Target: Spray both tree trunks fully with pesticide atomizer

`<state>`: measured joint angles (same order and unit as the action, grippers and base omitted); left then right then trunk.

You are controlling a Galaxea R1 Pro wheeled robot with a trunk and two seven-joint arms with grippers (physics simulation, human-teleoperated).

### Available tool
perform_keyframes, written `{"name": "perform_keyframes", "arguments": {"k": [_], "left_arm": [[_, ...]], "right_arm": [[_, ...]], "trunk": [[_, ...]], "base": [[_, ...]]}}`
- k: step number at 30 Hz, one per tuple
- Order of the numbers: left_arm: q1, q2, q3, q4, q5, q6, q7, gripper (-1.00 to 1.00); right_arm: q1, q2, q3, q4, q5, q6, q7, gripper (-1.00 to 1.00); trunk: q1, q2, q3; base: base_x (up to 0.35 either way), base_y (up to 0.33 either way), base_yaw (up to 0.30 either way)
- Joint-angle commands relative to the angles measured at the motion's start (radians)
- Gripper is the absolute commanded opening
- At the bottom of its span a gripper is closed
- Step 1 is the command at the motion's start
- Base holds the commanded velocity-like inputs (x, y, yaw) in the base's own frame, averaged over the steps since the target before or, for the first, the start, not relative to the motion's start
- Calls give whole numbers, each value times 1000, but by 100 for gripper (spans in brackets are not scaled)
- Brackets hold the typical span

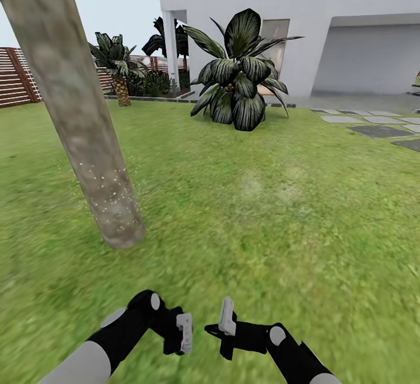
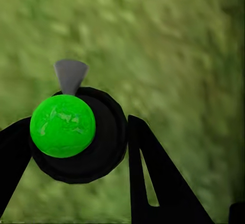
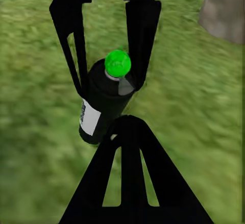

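Observation:
A thick, mottled grey-brown tree trunk (image 1: pixel 87 139) leans over the lawn at the left, and fine white specks dot its lower part. In the right wrist view the trunk (image 3: pixel 224 7) shows in a corner. The pesticide atomizer (image 3: pixel 102 106) is a small black bottle with a pale label, a green cap and a grey nozzle. My left gripper (image 3: pixel 107 89) is shut on it, one finger on each side. The left wrist view looks down on the atomizer's green cap (image 2: pixel 63 126) between the left gripper's fingers (image 2: pixel 148 178). My right gripper (image 1: pixel 224 320) hangs shut beside the left gripper (image 1: pixel 182 331), low over the grass.
A big dark-leaved shrub (image 1: pixel 242 75) stands ahead on the lawn in front of the white house (image 1: pixel 303 23). A short palm (image 1: pixel 121 90) and a brown slatted fence (image 1: pixel 14 78) are at the far left. Paving stones (image 1: pixel 379 124) lie at the right.

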<state>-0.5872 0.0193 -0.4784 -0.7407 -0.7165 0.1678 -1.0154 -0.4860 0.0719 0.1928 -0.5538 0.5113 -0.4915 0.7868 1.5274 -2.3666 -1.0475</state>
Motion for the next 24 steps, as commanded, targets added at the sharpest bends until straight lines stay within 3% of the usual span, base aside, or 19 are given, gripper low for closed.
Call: {"name": "perform_keyframes", "arguments": {"k": [1,2,5,9,24], "left_arm": [[0,0,-3,1,-17,9,-3,-100],[1,-2,-3,4,-50,8,-4,-100],[3,-6,-3,12,-82,-29,-4,-100],[2,-12,4,27,-82,-72,-5,-100],[1,-40,8,28,-72,-72,2,-100]], "right_arm": [[0,0,-1,-2,7,-4,0,-100],[0,0,-1,-3,7,-4,0,-100],[0,0,-1,-4,7,-4,0,-100],[0,0,-1,-4,7,-4,0,-100],[0,0,-1,-5,7,-4,0,-100]], "trunk": [[0,0,-1],[0,0,-1],[0,0,-1],[0,0,-1],[0,0,-1]], "base": [[0,0,0],[0,0,0],[0,0,0],[0,0,0],[0,0,0]]}}
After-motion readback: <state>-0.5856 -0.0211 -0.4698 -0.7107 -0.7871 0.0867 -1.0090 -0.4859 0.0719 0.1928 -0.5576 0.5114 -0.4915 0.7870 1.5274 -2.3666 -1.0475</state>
